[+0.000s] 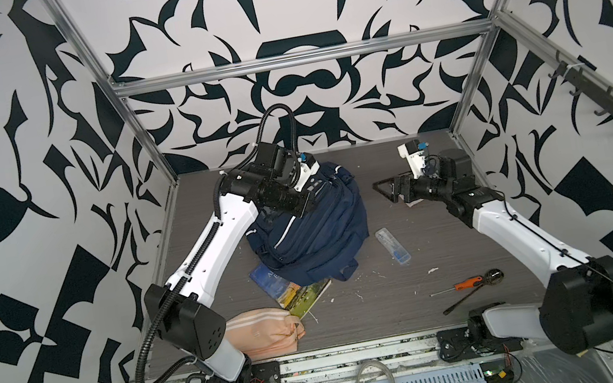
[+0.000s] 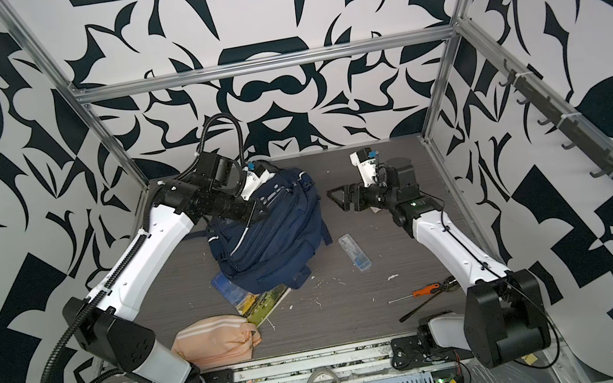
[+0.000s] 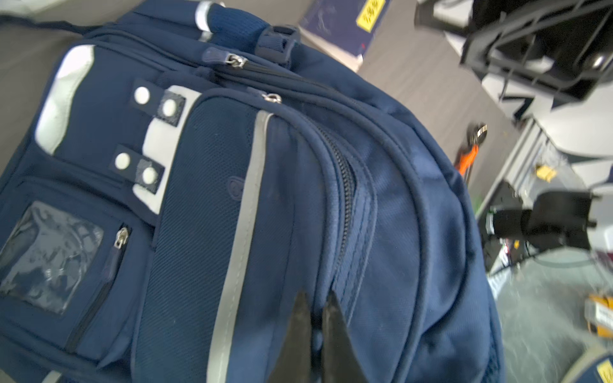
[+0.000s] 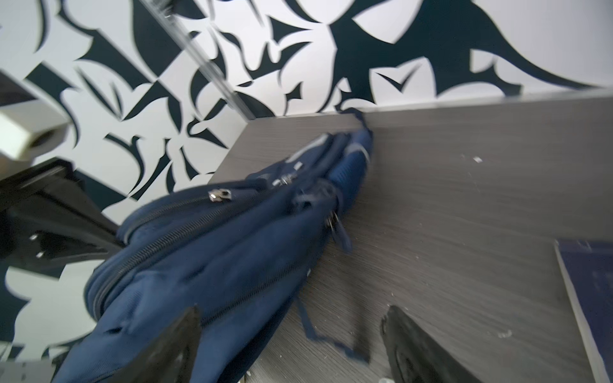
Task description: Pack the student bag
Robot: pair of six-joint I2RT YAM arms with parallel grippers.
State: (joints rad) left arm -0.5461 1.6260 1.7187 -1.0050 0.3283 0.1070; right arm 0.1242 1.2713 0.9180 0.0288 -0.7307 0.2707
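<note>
The navy student bag [image 1: 316, 233] [image 2: 274, 236] lies in a heap at the table's middle back, all its zips closed. In the left wrist view its front patch, studs and clear window pocket show on the student bag [image 3: 212, 199]. My left gripper [image 3: 316, 298] [image 1: 304, 203] is shut, pinching a fold of bag fabric beside the main zipper. My right gripper [image 1: 380, 188] [image 4: 292, 335] hovers open just right of the student bag [image 4: 215, 245]. One finger overlaps the bag's edge in the right wrist view, the other is over bare table, and a thin strap lies between them.
A picture book [image 1: 292, 292] lies partly under the bag's front edge, and a peach striped pouch [image 1: 265, 330] sits by the left arm's base. A clear pen case [image 1: 392, 245], an orange-handled screwdriver [image 1: 463, 284] and a black tool [image 1: 466, 302] lie to the right. A navy book [image 4: 590, 298] lies below the right arm.
</note>
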